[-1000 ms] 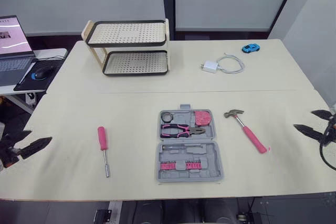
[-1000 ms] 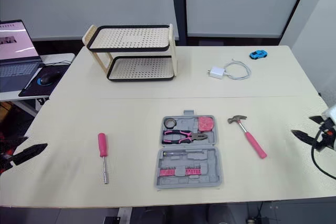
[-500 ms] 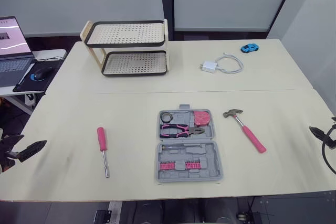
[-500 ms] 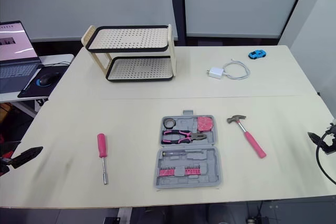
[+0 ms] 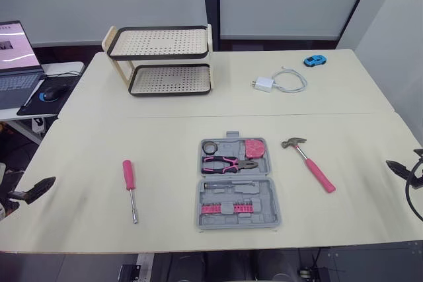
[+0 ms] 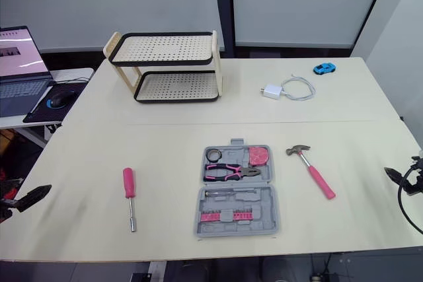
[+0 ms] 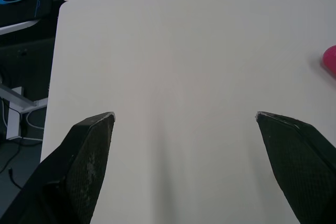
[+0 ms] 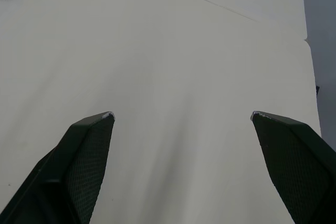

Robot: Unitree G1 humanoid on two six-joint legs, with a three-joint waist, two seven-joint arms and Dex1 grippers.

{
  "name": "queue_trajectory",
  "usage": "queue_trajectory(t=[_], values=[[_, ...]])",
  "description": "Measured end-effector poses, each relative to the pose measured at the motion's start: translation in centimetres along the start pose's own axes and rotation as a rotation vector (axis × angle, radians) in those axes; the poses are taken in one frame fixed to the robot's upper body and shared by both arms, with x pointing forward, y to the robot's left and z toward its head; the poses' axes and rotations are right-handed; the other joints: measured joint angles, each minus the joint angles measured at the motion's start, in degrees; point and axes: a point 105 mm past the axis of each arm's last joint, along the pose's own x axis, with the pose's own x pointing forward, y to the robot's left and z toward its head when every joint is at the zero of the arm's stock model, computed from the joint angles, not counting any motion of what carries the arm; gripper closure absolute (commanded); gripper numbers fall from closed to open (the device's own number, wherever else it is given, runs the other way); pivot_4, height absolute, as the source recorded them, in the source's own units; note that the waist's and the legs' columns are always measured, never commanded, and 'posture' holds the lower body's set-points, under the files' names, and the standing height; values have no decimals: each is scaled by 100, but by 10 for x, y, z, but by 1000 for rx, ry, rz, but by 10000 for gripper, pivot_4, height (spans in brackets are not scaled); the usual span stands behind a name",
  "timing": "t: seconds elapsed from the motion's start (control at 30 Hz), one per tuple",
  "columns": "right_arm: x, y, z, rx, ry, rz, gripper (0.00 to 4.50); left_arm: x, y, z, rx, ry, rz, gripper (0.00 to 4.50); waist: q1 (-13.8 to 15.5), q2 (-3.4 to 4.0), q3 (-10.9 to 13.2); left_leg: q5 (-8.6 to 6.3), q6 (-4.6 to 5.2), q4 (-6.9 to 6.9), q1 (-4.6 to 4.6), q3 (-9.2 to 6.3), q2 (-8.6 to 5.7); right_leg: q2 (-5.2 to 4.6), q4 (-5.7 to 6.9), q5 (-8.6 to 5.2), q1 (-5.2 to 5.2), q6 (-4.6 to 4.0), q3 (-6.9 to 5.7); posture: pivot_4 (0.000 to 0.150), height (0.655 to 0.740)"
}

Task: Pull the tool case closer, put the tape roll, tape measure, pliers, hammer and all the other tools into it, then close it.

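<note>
Roughly, you are past halfway: on the bench (image 5: 165, 137) the tool case (image 5: 264, 196) lies open near the front edge, apparently pulled in, and it is yet to be closed. The hammer (image 5: 310, 165) to its right and the screwdriver (image 5: 129, 179) well to its left lie outside it, while the pliers (image 5: 228, 162), tape measure (image 5: 255, 147) and tape roll (image 5: 210, 146) sit in its far half. Your left end effector (image 7: 184, 114) and right end effector (image 8: 181, 113) hover spread wide and empty at the bench's side edges.

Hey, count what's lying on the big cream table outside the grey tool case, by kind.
Hammer: 1
Screwdriver: 1
Two-tier rack: 1
Charger with cable: 1
Blue toy car: 1
Total: 5
</note>
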Motion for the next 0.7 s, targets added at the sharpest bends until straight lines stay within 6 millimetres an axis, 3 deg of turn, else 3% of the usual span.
queue_trajectory(t=[0.17, 0.5, 0.7], values=[[-1, 9, 6, -11, -10, 47, 267, 1, -4, 6, 4, -28, -14, 0, 8, -1, 0, 0, 0, 1, -2, -3, 1, 0, 1, 0, 0, 0, -3, 1500, 7400], [-2, 23, 20, -25, -25, 97, 267, 11, -26, 58, 58, -189, -150, 0, 35, -1, -1, 0, 0, 6, -2, -3, 2, -1, 2, 0, 3, 0, -2, 1500, 7400], [-2, 32, 23, -19, -33, 122, 267, 25, -58, 87, 75, -270, -279, 0, 49, -1, -1, 0, 0, 10, -6, -4, 3, -2, 1, 0, 4, 1, -2, 1500, 7400]])
